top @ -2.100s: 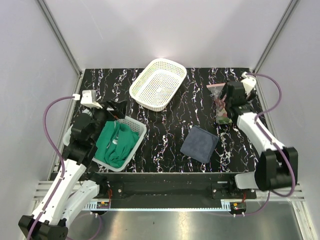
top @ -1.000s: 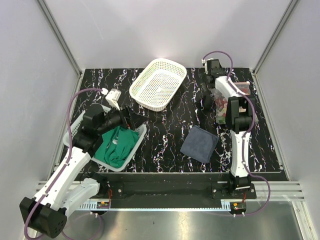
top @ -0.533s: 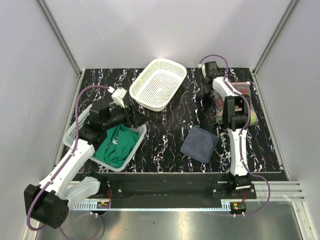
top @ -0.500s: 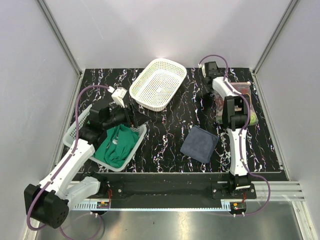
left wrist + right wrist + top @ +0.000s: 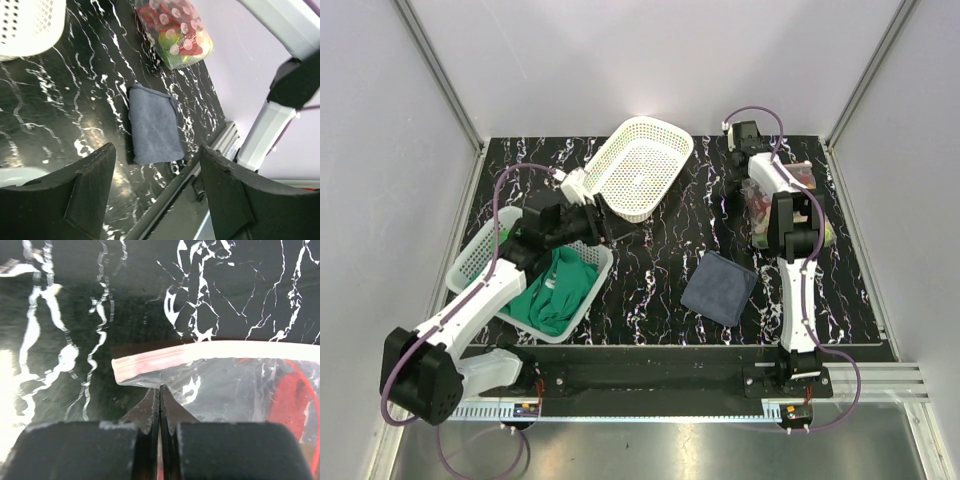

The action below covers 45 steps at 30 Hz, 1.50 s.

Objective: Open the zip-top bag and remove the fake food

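Note:
The zip-top bag (image 5: 812,190) lies at the table's right side, clear plastic with a pink zip strip (image 5: 200,355). Through the film the fake food (image 5: 175,30) shows as red and green-yellow pieces. My right gripper (image 5: 160,390) is shut on the bag's film just below the strip, near its left end; in the top view it (image 5: 748,200) sits at the bag's left edge. My left gripper (image 5: 155,200) is open and empty, hovering near the middle of the table (image 5: 610,228), far from the bag.
An empty white basket (image 5: 650,122) stands at the back centre. A second white basket (image 5: 475,260) at the left holds a green cloth (image 5: 555,290). A folded blue-grey cloth (image 5: 720,288) lies front right of centre. Frame rails run along the table's edges.
My right gripper has shut on the bag's film below the zip strip. My left arm has swung right, from over the cloth basket toward the table's middle.

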Each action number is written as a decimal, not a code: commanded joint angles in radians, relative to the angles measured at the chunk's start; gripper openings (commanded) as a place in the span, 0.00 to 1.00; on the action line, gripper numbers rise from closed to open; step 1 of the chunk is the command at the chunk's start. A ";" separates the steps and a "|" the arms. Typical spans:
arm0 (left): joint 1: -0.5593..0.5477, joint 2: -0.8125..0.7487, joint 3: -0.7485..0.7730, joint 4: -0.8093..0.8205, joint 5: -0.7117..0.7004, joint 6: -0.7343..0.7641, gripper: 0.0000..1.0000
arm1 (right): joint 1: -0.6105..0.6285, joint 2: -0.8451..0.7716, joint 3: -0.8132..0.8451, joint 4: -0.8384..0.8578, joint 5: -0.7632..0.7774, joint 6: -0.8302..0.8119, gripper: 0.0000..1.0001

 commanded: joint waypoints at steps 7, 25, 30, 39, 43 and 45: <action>-0.066 0.181 0.216 0.064 -0.109 -0.203 0.78 | -0.003 -0.366 -0.291 0.200 -0.169 0.046 0.00; -0.180 0.852 0.795 0.050 -0.102 -0.409 0.76 | -0.001 -0.929 -0.984 0.478 -0.396 0.323 0.00; -0.227 0.991 0.907 0.065 -0.102 -0.484 0.74 | -0.001 -1.108 -1.135 0.511 -0.346 0.411 0.00; -0.289 1.188 1.082 0.088 -0.112 -0.596 0.69 | -0.001 -1.291 -1.275 0.502 -0.300 0.534 0.00; -0.313 1.246 1.117 0.140 -0.103 -0.643 0.63 | -0.001 -1.349 -1.319 0.502 -0.304 0.554 0.00; -0.326 1.257 1.125 0.154 -0.102 -0.654 0.59 | -0.001 -1.365 -1.336 0.498 -0.318 0.561 0.00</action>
